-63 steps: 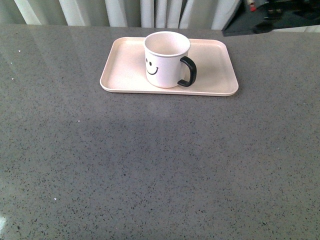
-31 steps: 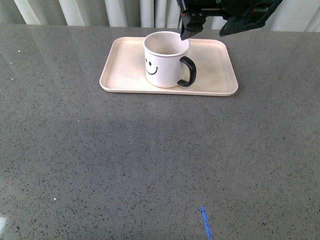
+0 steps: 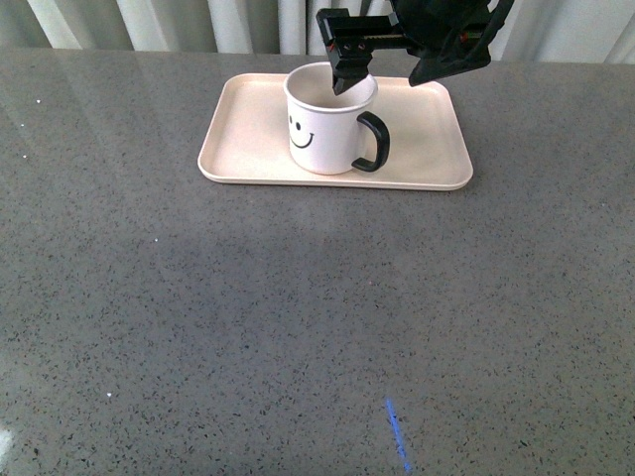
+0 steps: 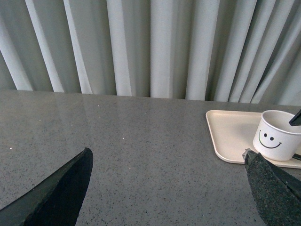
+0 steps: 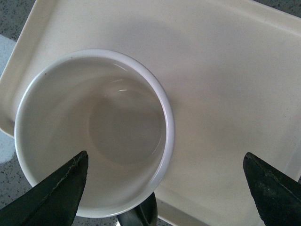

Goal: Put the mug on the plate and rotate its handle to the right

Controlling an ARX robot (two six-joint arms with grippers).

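Currently we list: mug [image 3: 325, 127] upright on the plate [image 3: 433, 151], near its middle, handle [image 3: 374, 142] pointing right. Right gripper [image 3: 383, 79] spread wide, one finger above the mug's mouth, the other outside its rim over the plate. Left gripper [image 4: 169, 188] likewise spread, over the counter [image 3: 298, 317], well apart.

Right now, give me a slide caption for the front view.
Open right gripper straddles the rim of the white smiley-face mug on the pale pink rectangular plate, black handle pointing right.

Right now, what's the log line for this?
mug upright on plate | handle right | right gripper open over mug | left gripper open, away
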